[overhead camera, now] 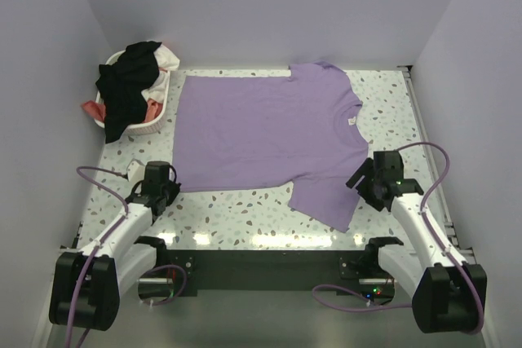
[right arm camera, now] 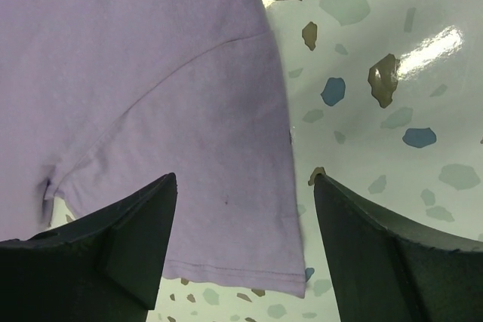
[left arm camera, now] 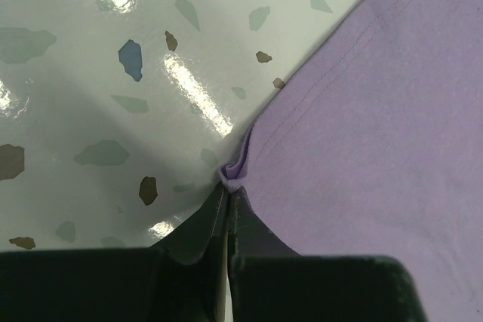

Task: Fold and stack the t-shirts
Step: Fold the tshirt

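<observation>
At the near left, the left fingers (overhead camera: pixel 163 187) (left arm camera: pixel 228 200) are pinching shut on the near hem corner (left arm camera: pixel 234 175) of the shirt (overhead camera: pixel 269 128) (left arm camera: pixel 377 148). A small pucker of cloth is bunching right at the tips. The rest of the shirt is lying away from them, to the right and farther out.

At the near right, the right fingers (overhead camera: pixel 364 175) (right arm camera: pixel 243 180) are standing wide apart and gripping nothing. They are hovering astride the near sleeve (overhead camera: pixel 326 201) (right arm camera: pixel 226 141), with the sleeve's outer side edge running between the tips. Whether the tips are touching the tabletop (overhead camera: pixel 245 211) cannot be told.

The shirt is lying flat on the tabletop. Its long axis is running left to right, hem at the left and collar at the right. Each arm is thus nearest its own end, the left at the hem and the right at the sleeve. The coming fold probably turns on this, both near edges being within reach for lifting toward the far edge.

At the far left corner, the basket (overhead camera: pixel 152 129) is holding the other shirts (overhead camera: pixel 126 91) in a loose heap, well apart from both arms.
</observation>
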`<state>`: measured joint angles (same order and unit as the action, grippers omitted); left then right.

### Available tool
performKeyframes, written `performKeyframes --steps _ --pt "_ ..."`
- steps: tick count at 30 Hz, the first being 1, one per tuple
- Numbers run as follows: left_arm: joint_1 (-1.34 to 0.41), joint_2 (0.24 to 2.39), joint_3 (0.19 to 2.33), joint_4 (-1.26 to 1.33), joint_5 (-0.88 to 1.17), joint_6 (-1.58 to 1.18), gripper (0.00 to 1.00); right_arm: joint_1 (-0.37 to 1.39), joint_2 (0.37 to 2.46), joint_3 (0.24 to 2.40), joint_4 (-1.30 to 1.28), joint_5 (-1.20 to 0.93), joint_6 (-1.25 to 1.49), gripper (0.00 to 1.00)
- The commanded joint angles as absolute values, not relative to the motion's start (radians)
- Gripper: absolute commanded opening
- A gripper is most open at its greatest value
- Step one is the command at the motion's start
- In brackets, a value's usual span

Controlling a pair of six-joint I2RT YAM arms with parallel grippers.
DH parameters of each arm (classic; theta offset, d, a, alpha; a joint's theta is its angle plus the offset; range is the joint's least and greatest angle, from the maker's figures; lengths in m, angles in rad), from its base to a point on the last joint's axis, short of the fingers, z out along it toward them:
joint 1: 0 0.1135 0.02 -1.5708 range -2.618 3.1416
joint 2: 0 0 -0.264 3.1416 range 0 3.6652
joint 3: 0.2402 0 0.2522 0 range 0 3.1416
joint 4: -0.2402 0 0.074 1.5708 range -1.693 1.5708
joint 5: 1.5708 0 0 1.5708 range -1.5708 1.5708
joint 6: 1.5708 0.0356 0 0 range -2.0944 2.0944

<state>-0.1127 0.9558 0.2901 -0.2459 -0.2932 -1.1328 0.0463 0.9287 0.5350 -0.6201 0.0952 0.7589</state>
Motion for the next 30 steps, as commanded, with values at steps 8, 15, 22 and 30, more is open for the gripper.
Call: performKeyframes --steps 8,15,22,30 --pt "-0.115 0.937 0.307 -0.252 -0.342 -1.111 0.00 0.044 1.011 0.482 -0.509 0.081 0.749 0.64" --pt "-0.115 0.914 0.311 -0.252 -0.336 -1.115 0.00 0.051 1.046 0.427 -0.460 0.060 0.781 0.51" --pt "-0.115 0.933 0.305 -0.238 -0.336 -1.109 0.00 0.090 1.117 0.408 -0.391 0.051 0.796 0.35" --pt "-0.115 0.916 0.321 -0.267 -0.350 -1.103 0.00 0.092 1.102 0.459 -0.452 0.072 0.770 0.00"
